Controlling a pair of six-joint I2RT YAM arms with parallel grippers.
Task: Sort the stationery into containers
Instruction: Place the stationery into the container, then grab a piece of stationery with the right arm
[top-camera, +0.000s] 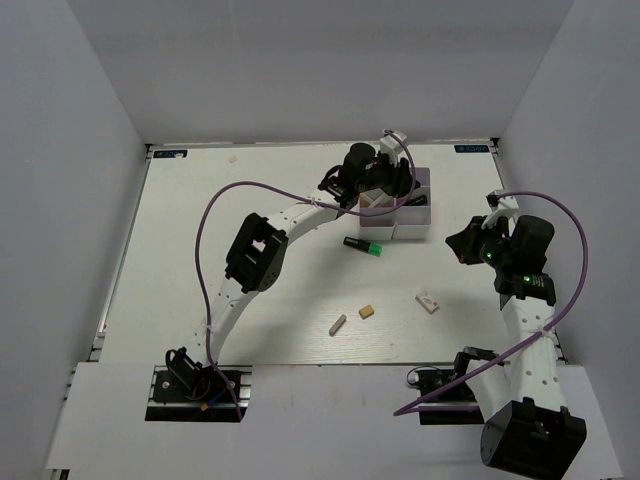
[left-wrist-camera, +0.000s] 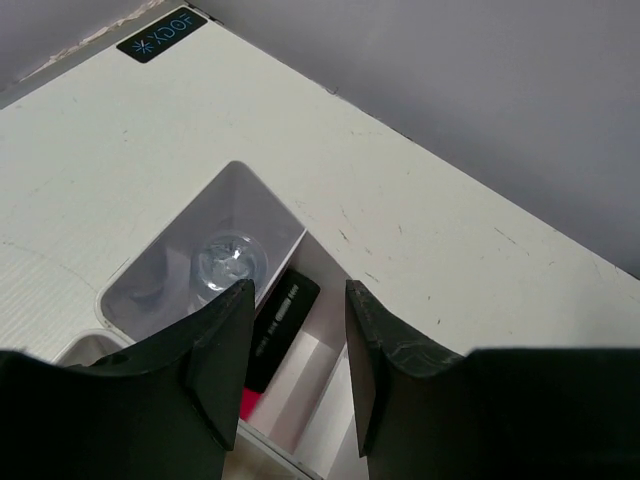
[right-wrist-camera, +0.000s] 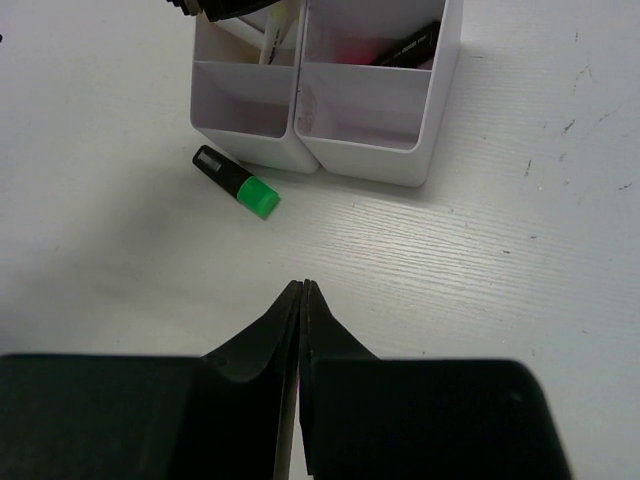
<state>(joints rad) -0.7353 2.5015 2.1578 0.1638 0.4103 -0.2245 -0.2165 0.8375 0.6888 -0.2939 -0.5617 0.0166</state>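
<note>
- My left claw (left-wrist-camera: 300, 300) hangs over the white box (left-wrist-camera: 265, 212), jaws parted and empty. A pink-ended black marker (left-wrist-camera: 285, 315) lies in the compartment below.
- My right claw (right-wrist-camera: 303, 290) is pinched shut on nothing.
- The green-capped marker (right-wrist-camera: 236, 182) lies on the table just in front of the box, its length along the front wall. It is ahead and left of the right claw, green end nearer, so I judge that arm better placed.
</note>
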